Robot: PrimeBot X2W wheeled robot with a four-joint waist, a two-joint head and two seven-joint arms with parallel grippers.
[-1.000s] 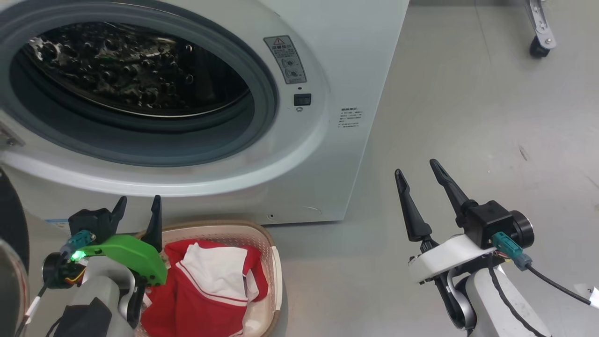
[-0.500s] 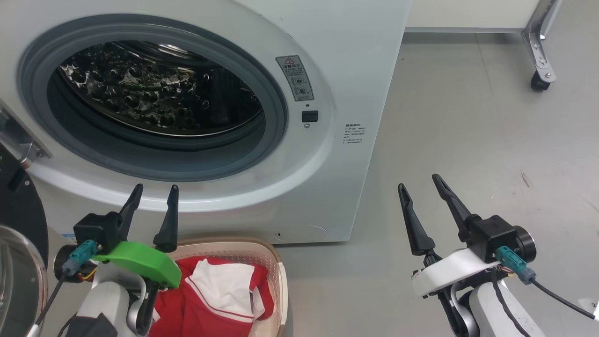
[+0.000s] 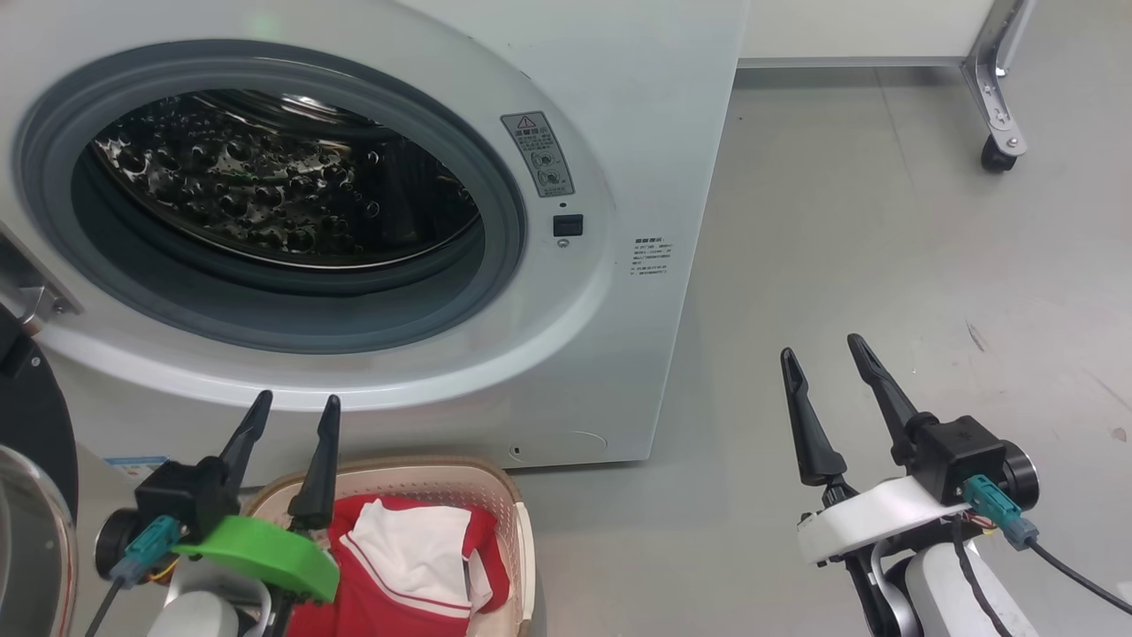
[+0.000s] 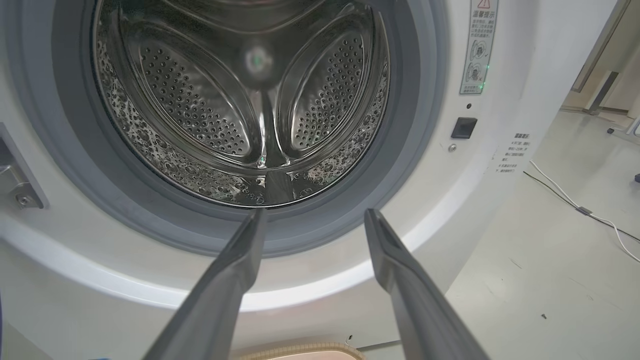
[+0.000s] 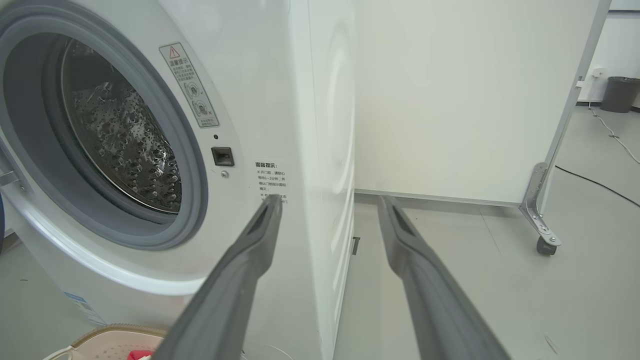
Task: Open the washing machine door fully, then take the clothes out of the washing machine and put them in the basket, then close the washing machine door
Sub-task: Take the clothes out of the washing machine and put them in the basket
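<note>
Two pincers, left pincer [image 3: 298, 398] and right pincer [image 3: 822, 347], both gape wide and empty. One basket [image 3: 500, 485] sits on the grey floor [image 3: 884, 265] just before the one washing machine [image 3: 619, 88]. It holds the clothes [image 3: 380, 575], red with a white panel. The drum mouth [image 3: 265, 195] faces the robot, and the washing machine door [image 3: 31, 425] stands swung out left. A wheeled panel [image 3: 995, 133] stands beyond.

Red-and-white clothes [image 3: 398, 566] lie in the cream basket [image 3: 424, 482] before the washing machine [image 3: 637, 133]; the door [image 3: 31, 416] stands open.
</note>
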